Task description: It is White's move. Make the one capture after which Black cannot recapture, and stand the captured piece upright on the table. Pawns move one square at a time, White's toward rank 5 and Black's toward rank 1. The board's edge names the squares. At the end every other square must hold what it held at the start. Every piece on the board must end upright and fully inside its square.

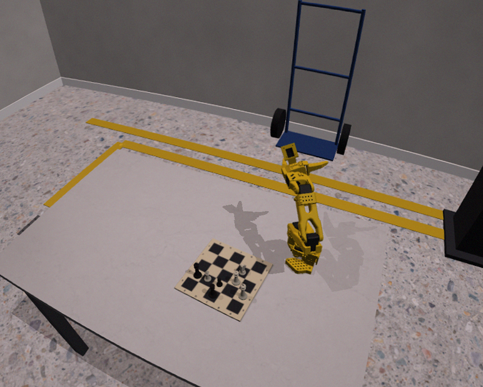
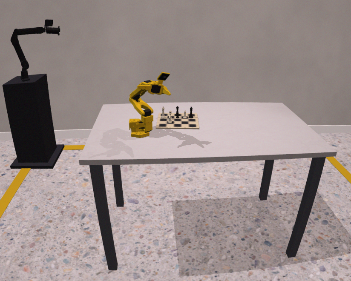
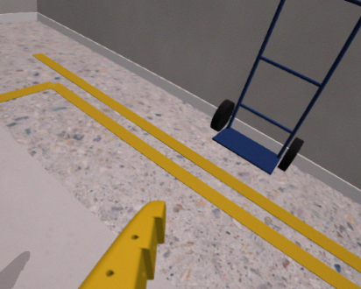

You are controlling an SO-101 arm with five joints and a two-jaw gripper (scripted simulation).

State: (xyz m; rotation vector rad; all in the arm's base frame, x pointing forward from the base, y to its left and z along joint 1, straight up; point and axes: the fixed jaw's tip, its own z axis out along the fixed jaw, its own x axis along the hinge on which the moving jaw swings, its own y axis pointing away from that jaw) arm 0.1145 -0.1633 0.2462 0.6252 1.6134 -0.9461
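Standing wide and holding nothing, the pincer (image 1: 316, 165) was raised beyond the chessboard (image 1: 222, 278), well apart from it. Black and white pieces stood upright on that chessboard, atop the table (image 1: 111, 221).

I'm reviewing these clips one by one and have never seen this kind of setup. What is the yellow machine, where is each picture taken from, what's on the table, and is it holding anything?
The yellow machine is a small robot arm bolted to a grey table. Its gripper is raised, open and empty.

The top picture looks down from high up. The exterior picture faces the table from the side. The wrist picture comes from a camera on the arm itself, showing a yellow gripper finger, floor and a blue hand truck.

On the table lies a small chessboard with white and black pieces, all upright. None has been moved off the board yet.
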